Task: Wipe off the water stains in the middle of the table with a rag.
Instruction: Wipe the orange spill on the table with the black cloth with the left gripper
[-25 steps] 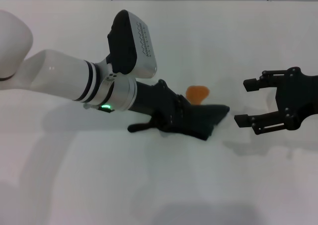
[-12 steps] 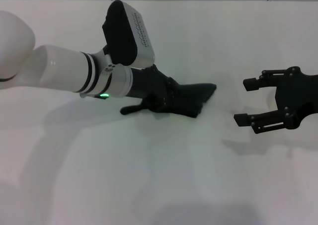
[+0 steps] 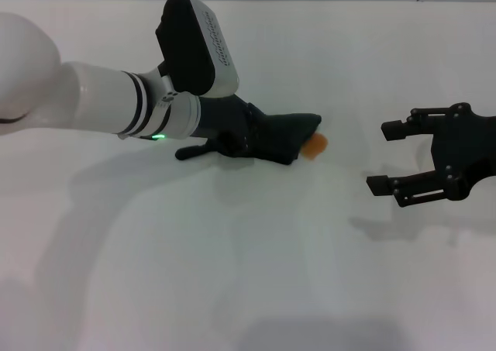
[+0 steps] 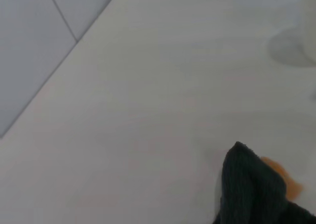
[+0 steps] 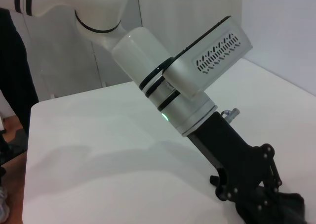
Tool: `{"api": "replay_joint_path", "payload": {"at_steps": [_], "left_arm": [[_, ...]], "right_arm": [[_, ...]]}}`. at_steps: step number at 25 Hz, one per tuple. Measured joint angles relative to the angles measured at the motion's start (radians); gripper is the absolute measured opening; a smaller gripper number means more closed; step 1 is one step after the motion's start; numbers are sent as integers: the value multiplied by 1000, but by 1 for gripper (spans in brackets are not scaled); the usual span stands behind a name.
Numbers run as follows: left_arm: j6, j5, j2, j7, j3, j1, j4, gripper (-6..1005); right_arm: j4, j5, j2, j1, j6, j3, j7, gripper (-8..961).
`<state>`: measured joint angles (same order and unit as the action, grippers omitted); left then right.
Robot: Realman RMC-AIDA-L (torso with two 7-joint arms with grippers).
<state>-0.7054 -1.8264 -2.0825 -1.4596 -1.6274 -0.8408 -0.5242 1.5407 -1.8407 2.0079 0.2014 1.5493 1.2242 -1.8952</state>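
Counting gives one cloth, one puddle patch, two grippers, one container, one tabletop. One soft black-charcoal rag (image 3: 279,136) of irregular, glove-like shape lies pressed flat on the broad, smooth white table (image 3: 232,273), a little toward twelve o'clock from the middle of the head view. One small translucent orange-amber water stain (image 3: 315,145) shows as a rounded patch at the rag's three o'clock edge, touching the cloth and partly covered by it. In the left wrist view the same orange patch (image 4: 284,177) peeks out from behind a raised fold of the dark ribbed cloth (image 4: 252,187).

Left gripper (image 3: 240,138), black and jointed on a white arm with a green light at the wrist, reaches in from nine o'clock and sits low on the table with the rag bunched over its tip; its fingers close on the rag, though the cloth hides most of them. One end of the rag sticks out toward eight o'clock, lying along the tabletop. From the right wrist view, the black body of the left gripper (image 5: 247,177) angles down to the cloth (image 5: 281,209) at the table surface.

Right gripper (image 3: 381,157) hovers at three o'clock, well apart from rag and stain, its two black fingers spread wide and holding nothing.

One pale cup-like container appears at the right edge of the left wrist view.
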Motion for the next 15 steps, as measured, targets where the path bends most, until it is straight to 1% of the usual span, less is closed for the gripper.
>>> {"api": "replay_joint_path", "payload": {"at_steps": [5,10,15], "left_arm": [[9,2,-5,3,-2,-7,0,68],[19,32,-9,45,-14,-10,0,68],[21,105,-11,106,-76,-12,0,68]], "right_arm": [[0,0,0,0,0,-1,-1,841],[2,0,0,0,0,0,-1,841],[5,7,0,0,1,0,-1,841]]}}
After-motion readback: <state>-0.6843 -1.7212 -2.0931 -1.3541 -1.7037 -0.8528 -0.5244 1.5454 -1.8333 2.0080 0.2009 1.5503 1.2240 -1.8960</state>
